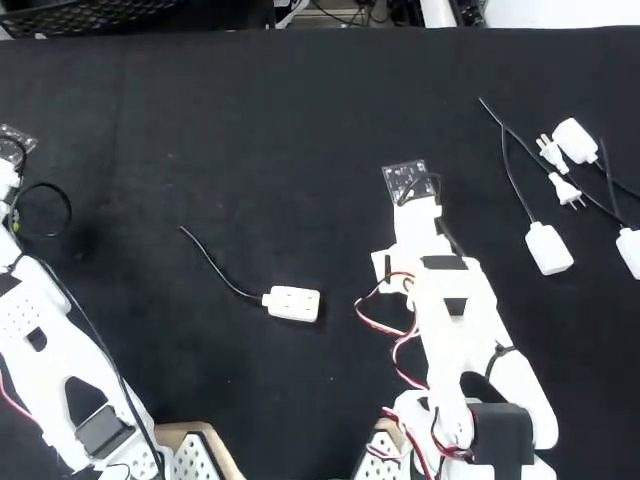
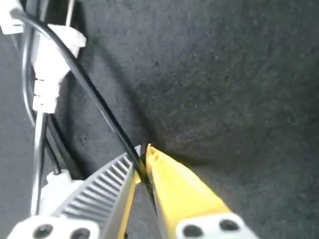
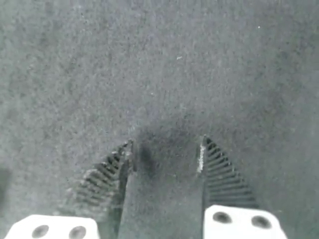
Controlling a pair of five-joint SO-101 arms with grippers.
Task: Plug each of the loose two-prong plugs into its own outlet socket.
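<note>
A black, felt-like cloth (image 1: pixel 250 120) covers the whole worktop. Past its far edge lie a dark mesh (image 1: pixel 100 10) and a tangle of room cables (image 1: pixel 350 12).

At the far left, the left claw (image 2: pixel 142 152) is clenched on a thin black cord (image 2: pixel 89 94). The cord passes between the grey ribbed finger and the yellow one, close over the cloth. Beyond the tips, beside the cord, sits a white piece (image 2: pixel 50 59); I cannot tell whether it is a plug.

Between the two claws, nearer the right one and back toward its arm's base, a white socket (image 1: pixel 292 302) lies flat. Its lead (image 1: pixel 215 265) trails off toward the left claw.

The right claw (image 3: pixel 167 149) stands mid-worktop, released, its fingers apart over bare cloth and holding nothing.

Well to the right of it lie a loose plug (image 1: pixel 550 150) and a second plug (image 1: pixel 570 192), both on black wires (image 1: pixel 515 170). A block (image 1: pixel 548 248) lies nearest that claw. A second block (image 1: pixel 577 140) lies just beside the first plug, and a third block (image 1: pixel 630 250) is at the worktop's right edge.
</note>
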